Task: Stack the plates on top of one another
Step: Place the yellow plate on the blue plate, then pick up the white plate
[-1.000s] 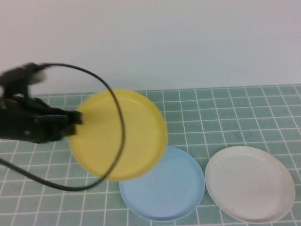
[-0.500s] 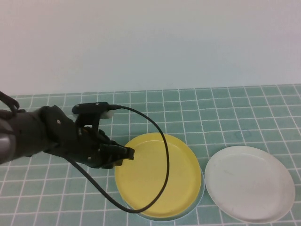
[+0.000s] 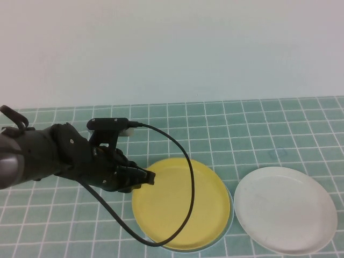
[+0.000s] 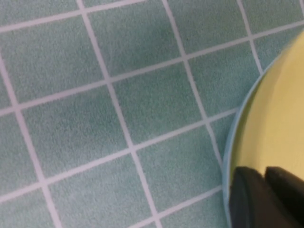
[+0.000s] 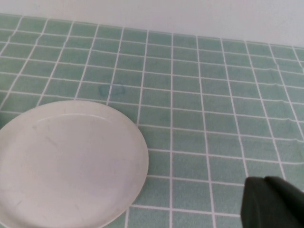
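The yellow plate [image 3: 183, 207] lies on top of the light blue plate [image 3: 232, 208], of which only a thin rim shows. My left gripper [image 3: 148, 177] is at the yellow plate's left rim, opening to let go of it. In the left wrist view my left gripper [image 4: 263, 187] sits on the yellow plate [image 4: 275, 123], just inside the blue rim [image 4: 230, 142]. The white plate [image 3: 285, 209] lies alone on the table to the right and shows in the right wrist view [image 5: 66, 166]. My right gripper [image 5: 268, 199] is shut and empty, above bare tiles beside the white plate.
The table is a green tiled mat [image 3: 258, 129] with a pale wall behind. The left arm's black cable [image 3: 189, 177] loops over the yellow plate. The right arm is outside the high view.
My left gripper carried the yellow plate from the air at the left down and right onto the light blue plate. In the last half second it barely moved.
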Controlling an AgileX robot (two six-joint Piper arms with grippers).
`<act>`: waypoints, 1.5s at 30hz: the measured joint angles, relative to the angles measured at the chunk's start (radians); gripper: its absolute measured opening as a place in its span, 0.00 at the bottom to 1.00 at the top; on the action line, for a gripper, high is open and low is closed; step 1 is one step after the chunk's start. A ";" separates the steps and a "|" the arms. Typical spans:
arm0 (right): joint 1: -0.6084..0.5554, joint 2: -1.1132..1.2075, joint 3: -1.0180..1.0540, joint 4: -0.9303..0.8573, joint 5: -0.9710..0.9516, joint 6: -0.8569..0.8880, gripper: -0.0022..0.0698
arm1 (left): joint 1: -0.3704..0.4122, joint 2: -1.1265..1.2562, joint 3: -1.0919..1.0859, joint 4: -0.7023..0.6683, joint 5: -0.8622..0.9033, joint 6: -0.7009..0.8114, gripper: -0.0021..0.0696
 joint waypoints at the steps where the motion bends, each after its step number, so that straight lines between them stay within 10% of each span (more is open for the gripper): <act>1: 0.000 0.000 0.000 0.000 0.000 0.000 0.03 | 0.000 0.000 0.000 0.000 0.002 0.000 0.13; 10: 0.000 0.000 0.000 0.000 0.002 0.000 0.03 | 0.000 0.000 0.000 -0.005 0.022 0.000 0.35; 21: 0.000 0.101 -0.040 0.049 0.159 0.002 0.03 | 0.005 -0.217 -0.011 0.017 -0.007 -0.011 0.05; 35: 0.000 0.710 -0.203 0.253 0.143 -0.138 0.41 | 0.008 -0.693 -0.009 0.187 0.125 -0.011 0.03; 45: 0.000 1.036 -0.274 0.490 0.089 -0.336 0.44 | 0.008 -0.775 -0.007 0.461 0.135 -0.134 0.03</act>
